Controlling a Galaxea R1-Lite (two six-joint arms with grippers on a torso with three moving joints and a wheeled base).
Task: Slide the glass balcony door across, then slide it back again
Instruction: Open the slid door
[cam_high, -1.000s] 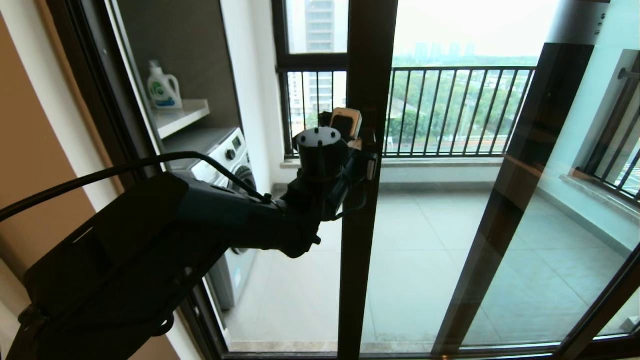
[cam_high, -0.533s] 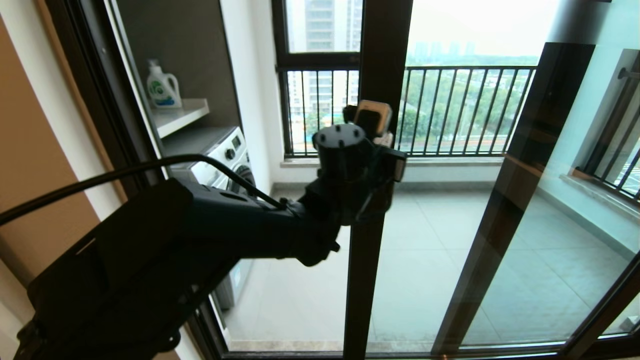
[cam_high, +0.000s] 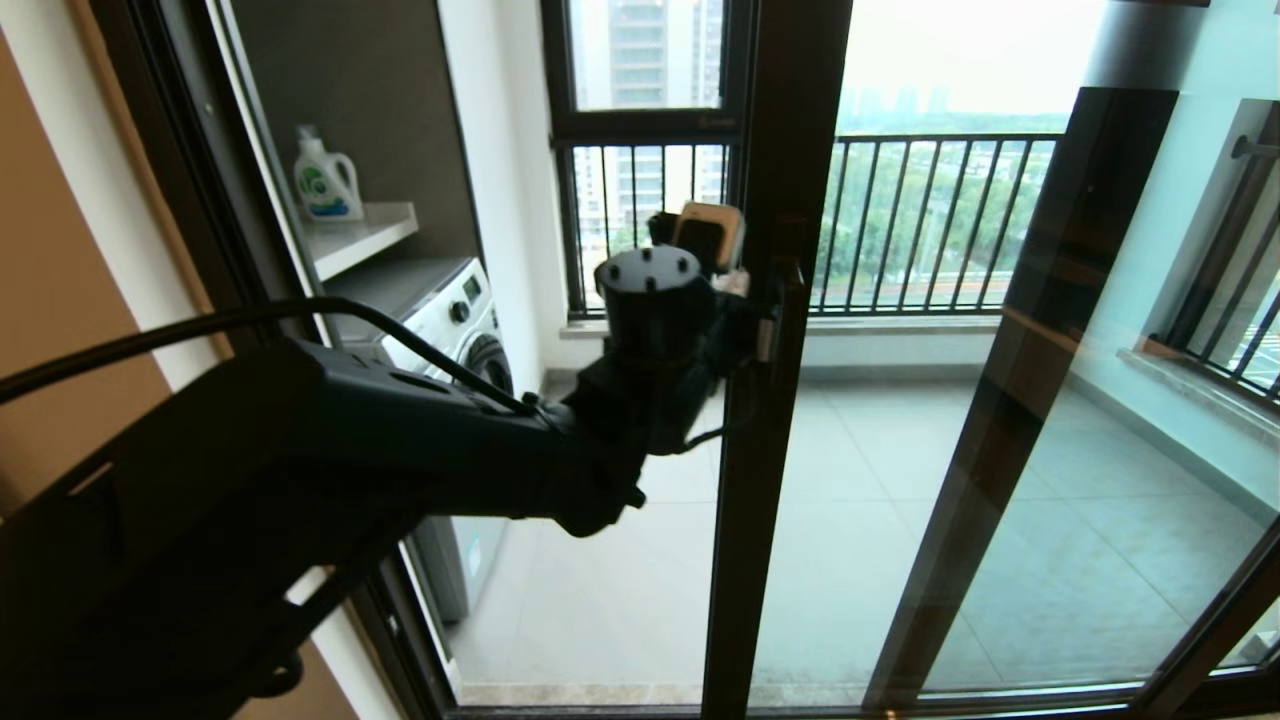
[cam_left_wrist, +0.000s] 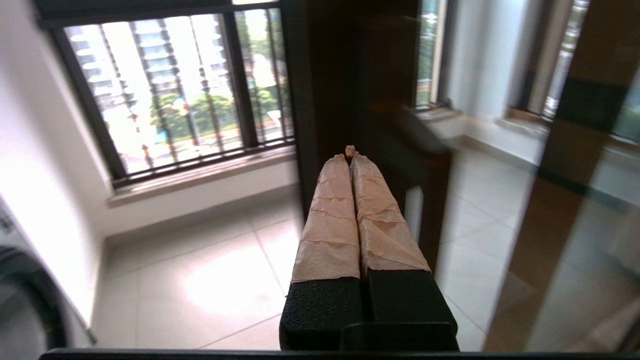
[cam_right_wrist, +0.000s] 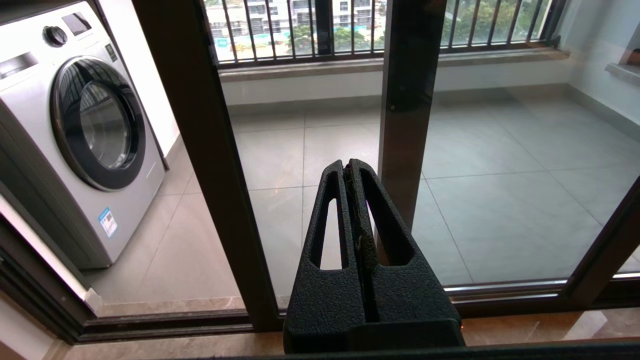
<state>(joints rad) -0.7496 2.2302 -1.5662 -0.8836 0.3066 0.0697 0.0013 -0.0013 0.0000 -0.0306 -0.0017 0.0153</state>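
door: one glass balcony door (cam_high: 775, 400), a clear panel in a dark brown frame, stood part-way along its track; its leading upright ran the full height of the head view, just right of centre.
door opening: the gap to the left of that upright was open to the balcony floor.
handle: one black bar handle (cam_high: 790, 310) sat on the upright, at the level of the left wrist.
left gripper: one left gripper (cam_left_wrist: 350, 155) was raised beside the door upright, on its left side; both taped fingers (cam_left_wrist: 330, 220) were pressed together with nothing between them. whether the tips touched the frame could not be told.
right gripper: one right gripper (cam_right_wrist: 350, 167) hung low in front of the door's lower glass; both black fingers (cam_right_wrist: 380, 220) were closed against each other, empty. it did not appear in the head view.
second panel: one further dark upright (cam_high: 1020, 400) stood to the right, behind glass.
washing machine: one washing machine (cam_high: 455, 320) stood on the balcony at left, with one round door.
shelf: one white shelf (cam_high: 365, 230) above the machine.
bottle: one white detergent bottle (cam_high: 325, 180) upright on the shelf.
railing: one black barred railing (cam_high: 930, 220) along the outer window.
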